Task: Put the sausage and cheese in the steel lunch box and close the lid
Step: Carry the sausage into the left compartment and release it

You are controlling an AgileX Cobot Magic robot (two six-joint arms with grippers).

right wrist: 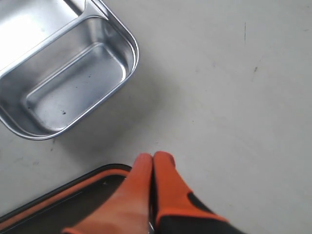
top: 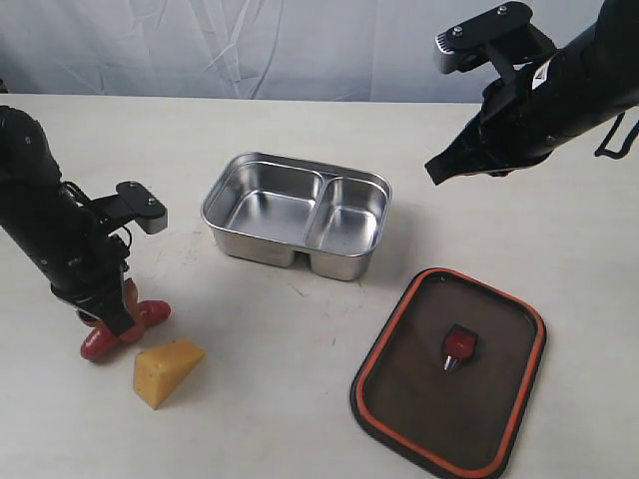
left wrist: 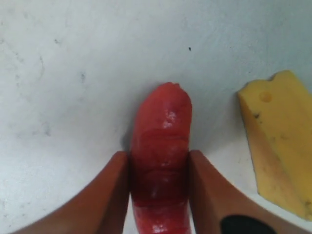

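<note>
The red sausage (top: 150, 311) lies on the table at the front left, and my left gripper (top: 115, 319) stands straight down over its middle. In the left wrist view both fingers (left wrist: 109, 195) press against the sides of the sausage (left wrist: 163, 126), so the gripper (left wrist: 158, 156) is shut on it. The yellow cheese (top: 167, 369) wedge lies just beside it, also seen as cheese (left wrist: 278, 141). The steel lunch box (top: 260, 249) stands empty in the middle. The dark lid (top: 419, 399) with its orange rim lies flat at the front right. My right gripper (top: 439, 168) hovers shut and empty, right of the box.
In the right wrist view, the shut right gripper (right wrist: 154, 158) hangs over bare table between the lunch box's (right wrist: 131, 44) smaller compartment and the lid's (right wrist: 73, 190) edge. A pale cloth backdrop closes off the far side of the table.
</note>
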